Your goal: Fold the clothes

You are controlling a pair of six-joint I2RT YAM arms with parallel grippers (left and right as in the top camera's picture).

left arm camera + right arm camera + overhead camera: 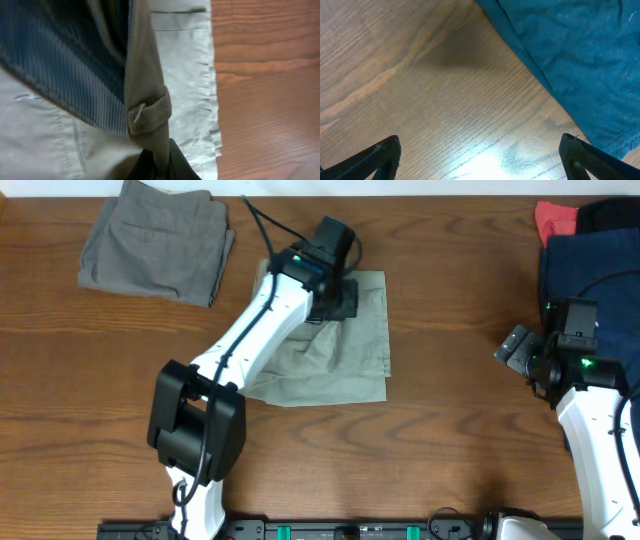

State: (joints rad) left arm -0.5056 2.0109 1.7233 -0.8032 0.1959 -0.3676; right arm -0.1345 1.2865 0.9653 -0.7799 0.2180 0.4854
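Note:
The pale khaki-green shorts [345,350] lie partly folded on the table's middle. My left gripper [337,298] sits over their upper part and is shut on the waistband. In the left wrist view the pinched waistband with a belt loop [150,112] rises from my left gripper's fingers [161,167], with striped blue lining beside it and flat fabric [185,65] below. My right gripper [522,352] is open and empty at the right. In the right wrist view its fingertips [480,160] are spread wide over bare wood.
Darker grey-olive shorts [155,240] lie folded at the back left. A navy garment [600,280] lies at the right edge, also seen in the right wrist view [570,55]. A red cloth [555,218] lies at the back right.

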